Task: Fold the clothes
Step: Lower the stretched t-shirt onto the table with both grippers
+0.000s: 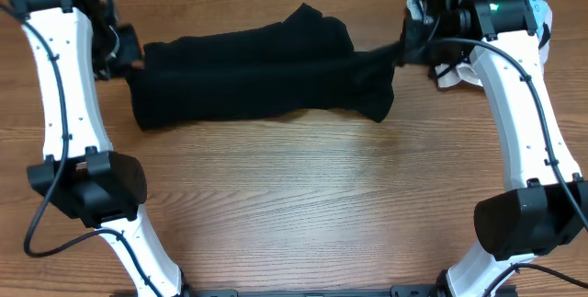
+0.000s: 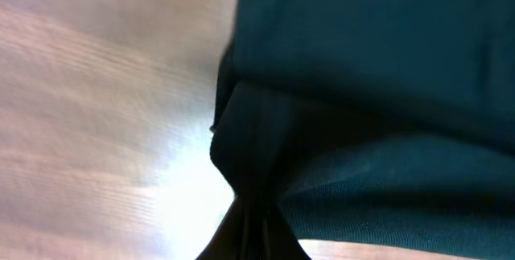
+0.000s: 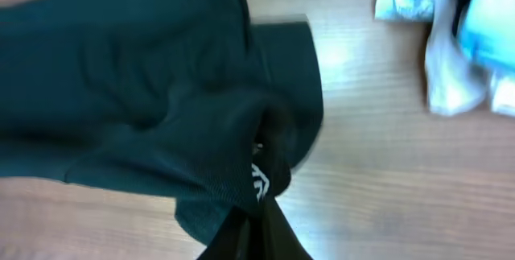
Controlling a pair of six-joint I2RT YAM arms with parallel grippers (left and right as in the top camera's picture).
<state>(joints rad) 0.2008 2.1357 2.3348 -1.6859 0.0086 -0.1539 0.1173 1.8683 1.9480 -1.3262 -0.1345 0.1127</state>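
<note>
The left tool [image 2: 251, 229] is clamped on a gathered corner of the dark garment [image 1: 248, 72]. The right tool [image 3: 256, 226] pinches the opposite end the same way, cloth bunching into each grip. Between the two tools the garment hangs stretched above the bench [image 1: 303, 196], rumpled, with a hump near the right tool. To fold well, I'd hold both ends up evenly under light tension so creases drop out, then bring them toward the bare wood behind the tools. Just beyond the right tool sits a pile of pale clothes [image 3: 451, 59] — steer clear of it.
</note>
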